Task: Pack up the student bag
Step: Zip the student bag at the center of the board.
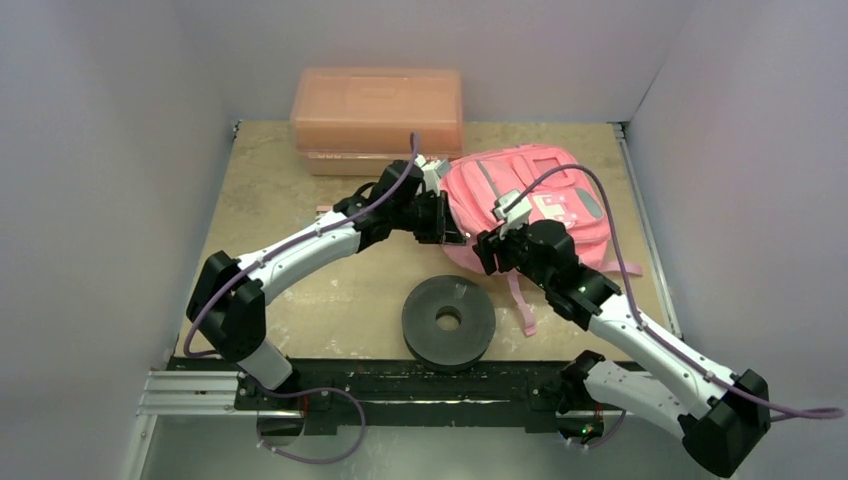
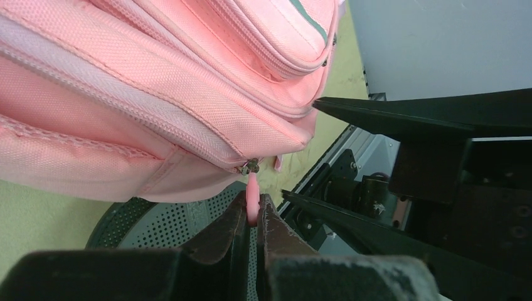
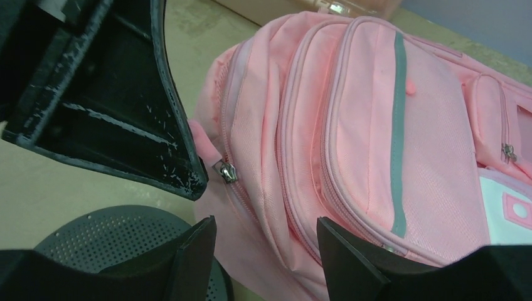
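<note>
Student bag [image 1: 560, 190] lies flat on the far right part of the table [image 1: 300, 300], front pockets and grey trim facing up. One pink strap [image 1: 522, 305] trails toward the near edge. Along the bag's left side runs the main zip. Its metal slider [image 2: 250, 167] sits at the lower corner, and a small pink zip pull [image 2: 252, 194] hangs from it.

The left gripper [image 2: 252, 210] reaches in from the left, and its jaws are closed tight on that zip pull, one finger on each side of the tab. In the right wrist view the same slider [image 3: 226, 170] shows just beside the tip of the left gripper's scuffed black finger.

The right gripper [image 3: 266, 241] comes in from the near right, and its jaws stand well apart. They are aimed at the bag's side seam close to the zip. I cannot tell whether its fingers [image 3: 342, 251] touch the fabric.

A black round disc [image 1: 448, 320] with a hole in its middle and a perforated top lies on the table. It is near the bag's lower left corner, between the two arms. A salmon plastic box [image 1: 378, 110] stands against the far wall, just beside the bag's upper left corner.
</note>
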